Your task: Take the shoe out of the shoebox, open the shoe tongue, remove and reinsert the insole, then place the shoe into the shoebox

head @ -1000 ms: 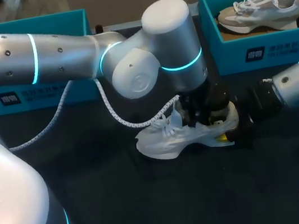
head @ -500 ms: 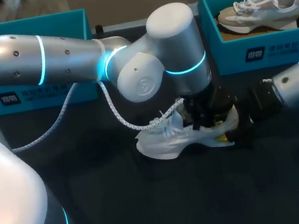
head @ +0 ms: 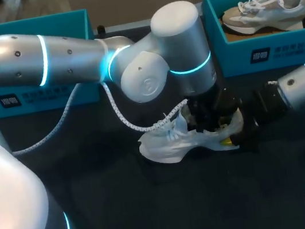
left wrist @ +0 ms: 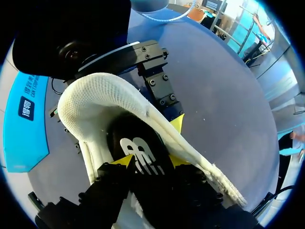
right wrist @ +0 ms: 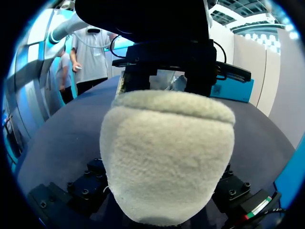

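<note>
**Left gripper open around the insole's heel end while the other arm braces the shoe**

**Head view.** The shoe (head: pixel 169 145) stands on its sole on the table (head: pixel 156 212), just right of centre. Its long axis runs 9 to 3 o'clock, with the toe at 9 and the heel at 3. The left arm (head: pixel 73 51) crosses in from 9 o'clock and drops the left gripper (head: pixel 208 124) straight down into the shoe's mouth near the heel, where its tips are buried. The right gripper (head: pixel 235 134) comes in low from 3 o'clock and meets the heel end-on, one yellow tip showing against the heel's near side. The right shoebox (head: pixel 259 55) stands at 1 o'clock from the shoe and holds a second shoe (head: pixel 266 8). The left shoebox (head: pixel 39 96) stands at 10 o'clock, and its inside cannot be seen.

**Left wrist view.** The dark insole (left wrist: pixel 140 149) lies between the two yellow fingertips (left wrist: pixel 122 161), one at each edge of its heel end. The left gripper looks open around the insole at a moderate spread. The heel collar (left wrist: pixel 95 88) curves round ahead of the fingers, with the right gripper just beyond it.

**Right wrist view.** The heel fills the space between the right gripper's finger bases and hides its tips. Judged with the other views, it is clamped on the heel from both sides.

**What the next move turns on.** The insole runs along the shoe toward 9 o'clock, and the left gripper is only placed at its 3 o'clock end, not yet gripping it. Lifting it out or seating it therefore means travelling along that 9-to-3 line while the right gripper anchors the heel.
</note>
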Tool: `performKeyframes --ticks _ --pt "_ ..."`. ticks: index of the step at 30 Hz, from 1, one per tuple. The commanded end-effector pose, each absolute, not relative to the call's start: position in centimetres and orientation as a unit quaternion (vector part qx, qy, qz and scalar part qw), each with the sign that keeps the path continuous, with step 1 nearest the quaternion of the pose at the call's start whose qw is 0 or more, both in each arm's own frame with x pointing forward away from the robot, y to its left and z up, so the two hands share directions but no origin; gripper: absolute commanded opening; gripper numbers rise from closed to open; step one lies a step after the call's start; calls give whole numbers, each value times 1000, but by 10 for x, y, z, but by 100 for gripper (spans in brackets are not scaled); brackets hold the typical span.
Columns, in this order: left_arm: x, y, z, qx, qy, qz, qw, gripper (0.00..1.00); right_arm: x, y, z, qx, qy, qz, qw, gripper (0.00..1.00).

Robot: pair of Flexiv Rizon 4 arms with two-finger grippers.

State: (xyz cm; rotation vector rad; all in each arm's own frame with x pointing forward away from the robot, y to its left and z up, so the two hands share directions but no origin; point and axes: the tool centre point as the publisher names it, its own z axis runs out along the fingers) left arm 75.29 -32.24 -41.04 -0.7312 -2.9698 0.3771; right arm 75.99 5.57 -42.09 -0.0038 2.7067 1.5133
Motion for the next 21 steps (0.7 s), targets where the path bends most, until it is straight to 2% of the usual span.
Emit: performKeyframes --ticks 1,3,8,9,10,11,12,21 --pt "746 -329 -445 -237 -964 118 32 63 758 60 -424 -1 873 487 20 0" --pt "746 -329 -452 -235 -965 116 26 62 758 60 -424 -1 873 487 20 0" --pt "746 -330 -462 -232 -965 120 7 34 758 60 -424 -1 873 487 20 0" --pt "747 -330 -463 -232 -965 119 5 19 758 60 -424 -1 873 487 20 0" --pt "747 -330 -464 -230 -966 120 3 15 758 60 -424 -1 873 487 20 0" --pt "747 -330 -464 -230 -966 120 3 15 758 60 -424 -1 873 487 20 0" --pt "749 -331 -466 -228 -966 120 0 0 758 60 -424 -1 873 487 20 0" --pt "760 -327 -453 -222 -968 118 -16 0 758 60 -424 -1 873 487 20 0"
